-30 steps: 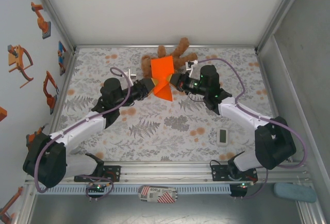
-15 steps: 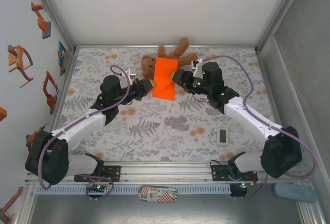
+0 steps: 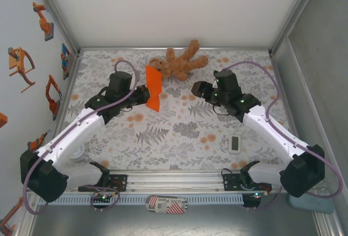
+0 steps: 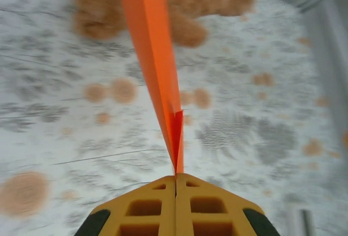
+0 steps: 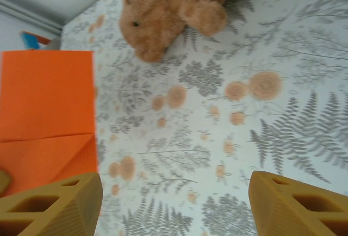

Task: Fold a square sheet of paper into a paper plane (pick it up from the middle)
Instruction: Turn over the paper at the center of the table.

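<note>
The square sheet of paper [image 3: 153, 88], bright orange and folded with creases, hangs upright off the table just left of the teddy bear. My left gripper [image 3: 144, 95] is shut on its left edge. In the left wrist view the sheet [image 4: 155, 62] runs edge-on away from the closed yellow fingertips [image 4: 163, 192] of the left gripper [image 4: 175, 177]. My right gripper [image 3: 196, 89] stands open to the right of the sheet, apart from it. In the right wrist view the sheet [image 5: 46, 111] shows a diagonal crease at far left, and nothing lies between the spread fingers [image 5: 296, 206] of the right gripper [image 5: 174, 203].
A brown teddy bear [image 3: 176, 64] lies at the back middle of the floral table [image 3: 163, 138], also seen as the bear [image 5: 163, 13]. A small white gadget [image 3: 235, 143] sits front right. White walls close in the back and both sides.
The right gripper opened, let go of the sheet and drew back right. The left gripper closed on the sheet and carried it left, turning it edge-on.
</note>
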You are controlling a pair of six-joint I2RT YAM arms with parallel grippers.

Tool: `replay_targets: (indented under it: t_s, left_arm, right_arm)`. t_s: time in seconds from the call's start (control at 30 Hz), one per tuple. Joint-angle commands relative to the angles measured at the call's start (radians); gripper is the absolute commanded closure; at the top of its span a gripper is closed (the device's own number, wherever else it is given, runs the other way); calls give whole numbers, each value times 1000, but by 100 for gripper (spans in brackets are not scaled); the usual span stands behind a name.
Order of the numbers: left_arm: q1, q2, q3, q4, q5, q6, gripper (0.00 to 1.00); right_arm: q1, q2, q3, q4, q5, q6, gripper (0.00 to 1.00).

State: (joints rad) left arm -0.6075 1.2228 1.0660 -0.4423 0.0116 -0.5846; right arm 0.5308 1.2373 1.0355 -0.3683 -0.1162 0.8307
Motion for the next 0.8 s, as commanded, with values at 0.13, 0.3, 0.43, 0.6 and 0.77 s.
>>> replay_targets:
  t_s: [0.13, 0.3, 0.43, 0.6, 0.77]
  left_arm:
    - [-144, 225, 202, -443, -584, 108, 97]
    - [-233, 426, 338, -583, -756, 76, 96]
    - [-281, 581, 412, -610, -741, 54, 95]
    - [-311, 713, 466, -556, -587, 33, 92]
    - [-312, 761, 452, -416, -342, 42, 85]
  right_arm:
    - [-12, -32, 83, -123, 221, -101, 31]
    - [-46, -53, 69, -127, 290, -110, 32]
    - [-79, -76, 52, -129, 357, -100, 32]
    - [-105, -79, 37, -137, 378, -96, 33]
    - [-110, -89, 24, -169, 373, -96, 33]
